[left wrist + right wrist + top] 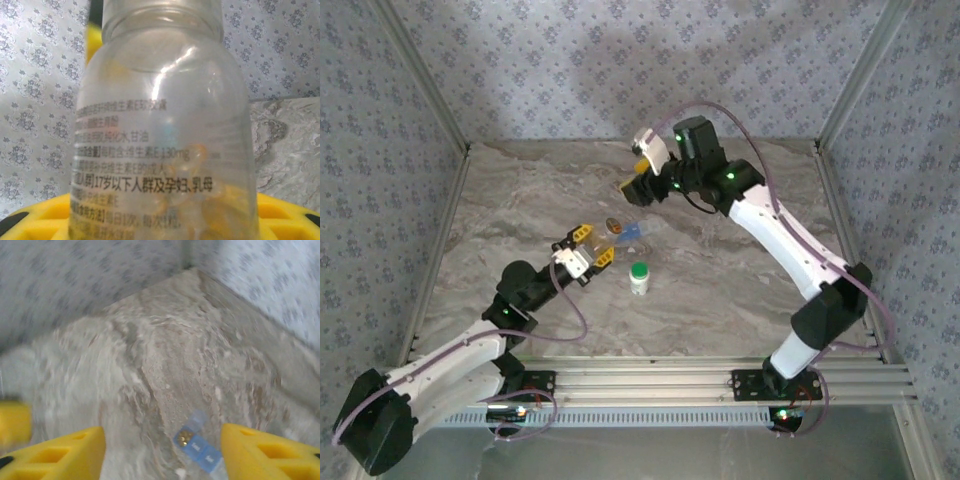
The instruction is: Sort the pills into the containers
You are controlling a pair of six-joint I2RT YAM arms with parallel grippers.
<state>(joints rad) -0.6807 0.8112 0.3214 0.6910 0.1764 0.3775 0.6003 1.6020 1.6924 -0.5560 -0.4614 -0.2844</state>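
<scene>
Left gripper [595, 245] jaws clenched on clear bottle [165, 150] mid-worktop, its base cut off, amber softgels [220, 205] blurred behind printed label; right gripper [162, 437] jaws released above veined marble-look worktop [150, 355]; translucent blue pill box [197, 445] edge-cropped.

Green-capped bottle [639, 277] and pill organizer [634, 236] crowd mid-table [740, 290] — right side lies open.

Clear bottle [165, 150], black print; amber pills [220, 210] inside. Translucent blue pill organiser [197, 445]. Marbled grey-beige table [720, 300]. Grey floral walls [620, 60].
</scene>
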